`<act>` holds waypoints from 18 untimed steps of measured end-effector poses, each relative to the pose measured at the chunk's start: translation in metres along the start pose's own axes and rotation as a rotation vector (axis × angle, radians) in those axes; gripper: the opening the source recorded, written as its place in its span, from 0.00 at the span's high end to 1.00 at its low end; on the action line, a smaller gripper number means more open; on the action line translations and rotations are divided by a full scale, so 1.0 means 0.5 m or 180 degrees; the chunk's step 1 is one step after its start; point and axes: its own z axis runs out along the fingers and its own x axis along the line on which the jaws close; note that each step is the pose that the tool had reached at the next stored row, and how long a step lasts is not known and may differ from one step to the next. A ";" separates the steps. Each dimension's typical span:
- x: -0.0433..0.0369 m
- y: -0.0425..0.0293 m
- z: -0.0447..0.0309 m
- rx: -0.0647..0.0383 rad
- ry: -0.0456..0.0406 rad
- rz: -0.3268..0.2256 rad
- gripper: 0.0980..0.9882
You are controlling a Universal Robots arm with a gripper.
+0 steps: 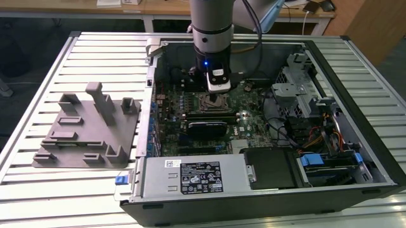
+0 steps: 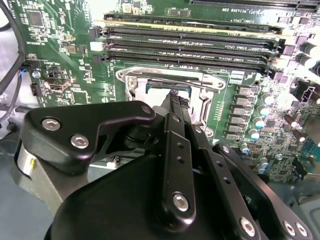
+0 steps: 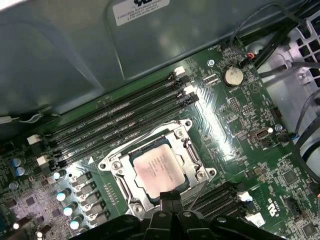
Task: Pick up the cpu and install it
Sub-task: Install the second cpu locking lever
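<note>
The gripper [image 1: 217, 98] hangs straight down over the middle of the motherboard [image 1: 250, 107], inside the open computer case [image 1: 374, 156] that lies on its side on the slatted surface [image 1: 38, 190]. In both wrist views its two black fingers are drawn together to a narrow tip, with no gap to see between them and nothing held; the tip [image 3: 168, 197] stands at the edge of the socket, close above it, and whether it touches I cannot tell.

The cpu [image 3: 158, 168] lies flat in the socket frame [image 3: 116, 165], silver top up, its sides parallel to the frame. I judge it is already seated, because it sits level inside the metal frame and not across it. The frame is open, so the chip is not yet clamped.

The vertical pose of the arm fits this work: a chip with fine contacts must go down flat and straight, never tilted. The memory slots [image 3: 120, 125] run just beside the socket, so there is little room for sideways motion.

The grey fixture block [image 1: 89, 130] stands well apart, outside the case on the exterior view's left.
</note>
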 end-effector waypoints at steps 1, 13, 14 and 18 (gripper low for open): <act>0.000 0.000 -0.002 0.0000 0.0000 0.0000 0.99; -0.015 -0.025 -0.005 0.0001 0.0001 0.0000 0.99; -0.016 -0.028 -0.005 0.0001 0.0001 0.0000 0.99; -0.020 -0.035 -0.006 0.0001 0.0002 0.0000 0.99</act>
